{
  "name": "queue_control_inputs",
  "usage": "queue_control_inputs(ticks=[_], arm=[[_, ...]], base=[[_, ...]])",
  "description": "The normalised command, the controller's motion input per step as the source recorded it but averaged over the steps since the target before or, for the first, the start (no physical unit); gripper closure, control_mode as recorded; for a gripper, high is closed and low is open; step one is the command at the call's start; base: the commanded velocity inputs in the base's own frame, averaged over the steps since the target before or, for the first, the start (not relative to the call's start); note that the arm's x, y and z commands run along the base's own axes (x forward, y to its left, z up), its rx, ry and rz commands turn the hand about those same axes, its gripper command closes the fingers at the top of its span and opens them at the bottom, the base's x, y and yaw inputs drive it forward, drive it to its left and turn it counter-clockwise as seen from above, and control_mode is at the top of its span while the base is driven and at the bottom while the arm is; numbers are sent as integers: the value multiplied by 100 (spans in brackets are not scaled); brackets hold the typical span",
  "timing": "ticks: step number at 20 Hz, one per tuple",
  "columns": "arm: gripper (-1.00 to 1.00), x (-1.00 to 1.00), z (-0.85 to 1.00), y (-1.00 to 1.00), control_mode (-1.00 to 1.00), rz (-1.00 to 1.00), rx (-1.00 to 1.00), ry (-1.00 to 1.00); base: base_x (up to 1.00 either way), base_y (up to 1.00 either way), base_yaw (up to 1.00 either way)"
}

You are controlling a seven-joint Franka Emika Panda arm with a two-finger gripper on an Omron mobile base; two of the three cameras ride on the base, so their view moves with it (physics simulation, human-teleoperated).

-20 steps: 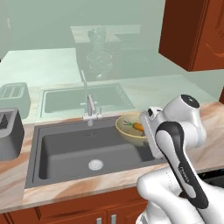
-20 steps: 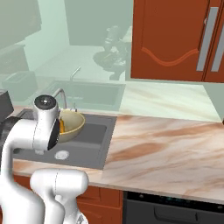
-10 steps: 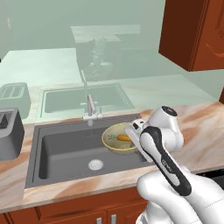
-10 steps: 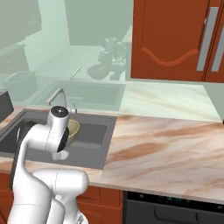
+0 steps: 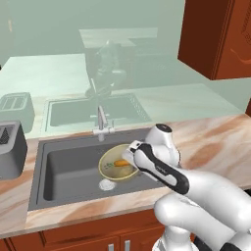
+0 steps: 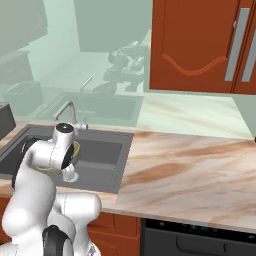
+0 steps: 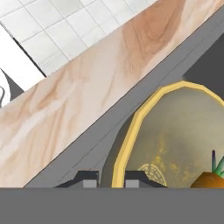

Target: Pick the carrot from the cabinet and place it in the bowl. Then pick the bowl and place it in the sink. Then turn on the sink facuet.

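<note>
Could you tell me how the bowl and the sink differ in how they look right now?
The bowl is round and glossy olive-gold with a thin yellow rim; the sink is rectangular, matte dark grey with rounded corners. The bowl is far smaller and sits within the sink's basin, over the drain. The bowl carries the carrot and the gripper pinches its rim; the sink is fixed into the counter. Both are open-topped hollows.

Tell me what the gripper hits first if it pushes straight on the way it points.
The gripper is clamped on the rim of the bowl, so the bowl comes first. Beyond it in the hand view rises the wall of the sink, then the counter; depth there is unclear.
</note>
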Motion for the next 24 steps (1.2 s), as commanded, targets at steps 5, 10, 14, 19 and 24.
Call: queue_control_inputs(ticks=[5,10,14,19,24], arm=[[100,48,-44,12,-100,28,-5,0],[100,59,-12,-1,-100,23,0,0],[100,58,-11,-8,-100,17,2,0],[100,47,-35,0,-100,13,3,1],[100,19,-43,0,-100,11,4,3]], base=[[0,0,0],[0,0,0],[0,0,0],[0,0,0],[0,0,0]])
